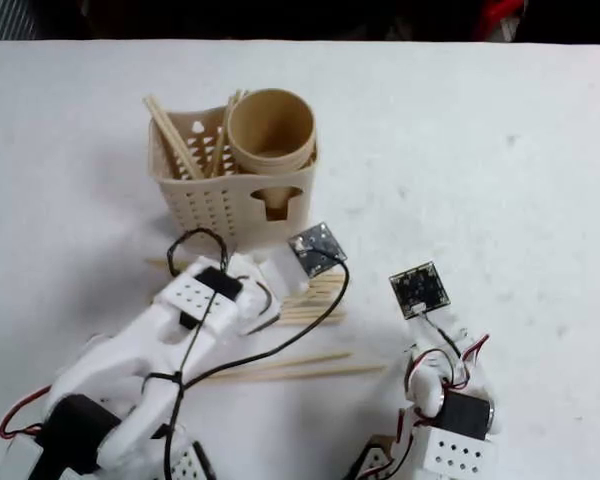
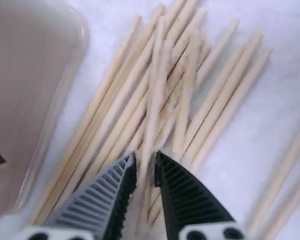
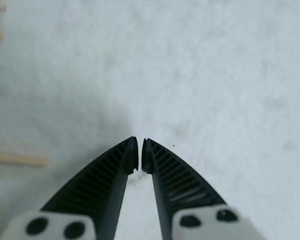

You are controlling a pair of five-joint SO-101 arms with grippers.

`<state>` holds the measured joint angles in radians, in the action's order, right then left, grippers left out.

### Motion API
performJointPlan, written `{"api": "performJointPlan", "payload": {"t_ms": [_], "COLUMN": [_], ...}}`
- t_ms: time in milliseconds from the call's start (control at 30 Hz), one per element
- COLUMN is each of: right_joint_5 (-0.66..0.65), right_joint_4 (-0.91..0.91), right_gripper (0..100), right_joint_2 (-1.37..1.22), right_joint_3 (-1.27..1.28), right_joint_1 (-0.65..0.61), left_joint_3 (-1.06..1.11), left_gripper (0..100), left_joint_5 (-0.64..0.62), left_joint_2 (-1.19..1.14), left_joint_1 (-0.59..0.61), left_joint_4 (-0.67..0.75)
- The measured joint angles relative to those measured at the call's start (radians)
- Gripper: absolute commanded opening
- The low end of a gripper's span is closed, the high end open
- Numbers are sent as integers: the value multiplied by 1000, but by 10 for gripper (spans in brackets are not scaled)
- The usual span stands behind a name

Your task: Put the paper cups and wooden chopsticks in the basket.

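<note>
- We are pinching one of the wooden chopsticks (image 2: 190, 100) in the left gripper (image 2: 145, 167), jaws nearly closed, beside the basket (image 1: 230, 205), ready for lifting.
- We are parking the right gripper (image 3: 140, 150) closed and empty, out of the way.
- The paper cups (image 1: 270, 125) are sitting inside the basket.

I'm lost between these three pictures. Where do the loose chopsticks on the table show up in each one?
High view: chopsticks lie on the table just in front of the basket, near the picture's middle.
Left wrist view: chopsticks fan out ahead of the left gripper.
Right wrist view: a few chopstick ends poke in at the edge.
Shared landmark: the white table.
</note>
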<state>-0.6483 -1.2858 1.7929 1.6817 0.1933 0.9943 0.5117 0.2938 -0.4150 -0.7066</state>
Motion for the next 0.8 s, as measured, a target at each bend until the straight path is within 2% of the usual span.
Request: {"api": "performJointPlan", "payload": {"t_ms": [500, 667, 800], "right_joint_5": [0, 0, 0], "right_joint_4": [0, 0, 0], "right_gripper": [33, 33, 33], "right_joint_2": [0, 0, 0], "right_joint_3": [0, 0, 0], "right_joint_1": [0, 0, 0], "left_joint_3": [0, 0, 0], "left_gripper": [81, 146, 140], "left_joint_5": [0, -5, -32], "left_joint_2": [0, 0, 0], "left_joint_1": [0, 0, 0], "left_joint_4": [21, 23, 23]}}
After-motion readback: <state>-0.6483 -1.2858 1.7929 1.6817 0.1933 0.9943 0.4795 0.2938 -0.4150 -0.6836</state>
